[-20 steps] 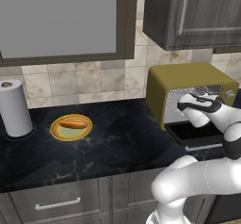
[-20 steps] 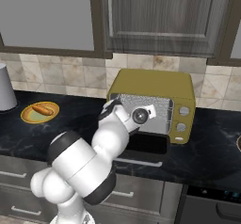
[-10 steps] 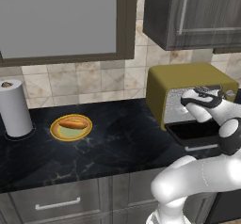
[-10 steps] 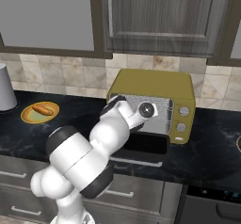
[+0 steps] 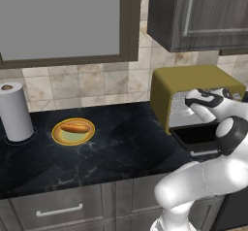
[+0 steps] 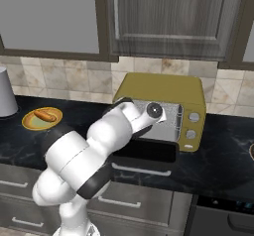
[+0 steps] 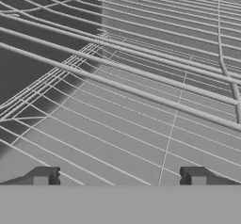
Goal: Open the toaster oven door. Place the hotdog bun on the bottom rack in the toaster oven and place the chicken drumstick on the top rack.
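So the toaster oven sits on the dark counter with its door dropped flat open, sticking out toward 6 o'clock from the oven's front in the right base view. The arm has its hand pushed right up to the oven mouth. From the hand camera the gripper has its two fingertips spread wide apart with nothing between them, so it's released, and all it's looking at is the grey wire rack running across.

The bun is lying on a yellow plate well apart from the oven, at about 9 o'clock from it in the left base view. In the right base view it's the same deal, plate over at the far 9 o'clock side of the counter. The paper towel roll stands just beyond the plate, further toward 9 o'clock. There's no drumstick on the plate, just the bun.
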You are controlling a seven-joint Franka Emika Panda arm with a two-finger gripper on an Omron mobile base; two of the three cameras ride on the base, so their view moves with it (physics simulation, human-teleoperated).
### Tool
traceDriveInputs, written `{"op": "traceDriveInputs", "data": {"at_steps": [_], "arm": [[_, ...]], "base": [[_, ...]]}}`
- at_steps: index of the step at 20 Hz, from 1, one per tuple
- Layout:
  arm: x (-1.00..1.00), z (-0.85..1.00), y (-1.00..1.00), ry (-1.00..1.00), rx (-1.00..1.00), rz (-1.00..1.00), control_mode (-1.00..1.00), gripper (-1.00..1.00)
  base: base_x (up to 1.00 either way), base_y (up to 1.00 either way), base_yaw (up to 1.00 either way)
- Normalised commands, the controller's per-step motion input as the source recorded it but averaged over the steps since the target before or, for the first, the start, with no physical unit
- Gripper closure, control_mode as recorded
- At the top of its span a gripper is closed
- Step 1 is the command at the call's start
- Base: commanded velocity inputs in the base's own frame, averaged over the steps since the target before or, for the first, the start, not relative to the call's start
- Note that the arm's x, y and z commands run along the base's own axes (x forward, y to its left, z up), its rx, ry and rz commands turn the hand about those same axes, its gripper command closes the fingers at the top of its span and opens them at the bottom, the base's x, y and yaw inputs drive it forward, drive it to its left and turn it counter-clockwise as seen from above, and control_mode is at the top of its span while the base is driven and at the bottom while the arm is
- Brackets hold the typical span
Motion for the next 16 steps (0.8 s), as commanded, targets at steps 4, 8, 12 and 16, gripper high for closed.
{"op": "traceDriveInputs", "data": {"at_steps": [4,8,12,16], "arm": [[-0.29,-0.6,0.07,0.17,0.0,0.06,-1.0,-1.0],[-0.34,-0.6,0.03,0.17,0.0,0.07,-1.0,-1.0],[-0.42,-0.6,0.06,0.14,0.0,0.07,-1.0,-1.0],[-0.53,-0.64,0.05,0.07,0.0,0.07,-1.0,-1.0]], "base": [[0.0,0.0,0.0],[0.0,0.0,0.0],[0.0,0.0,0.0],[0.0,0.0,0.0]]}}
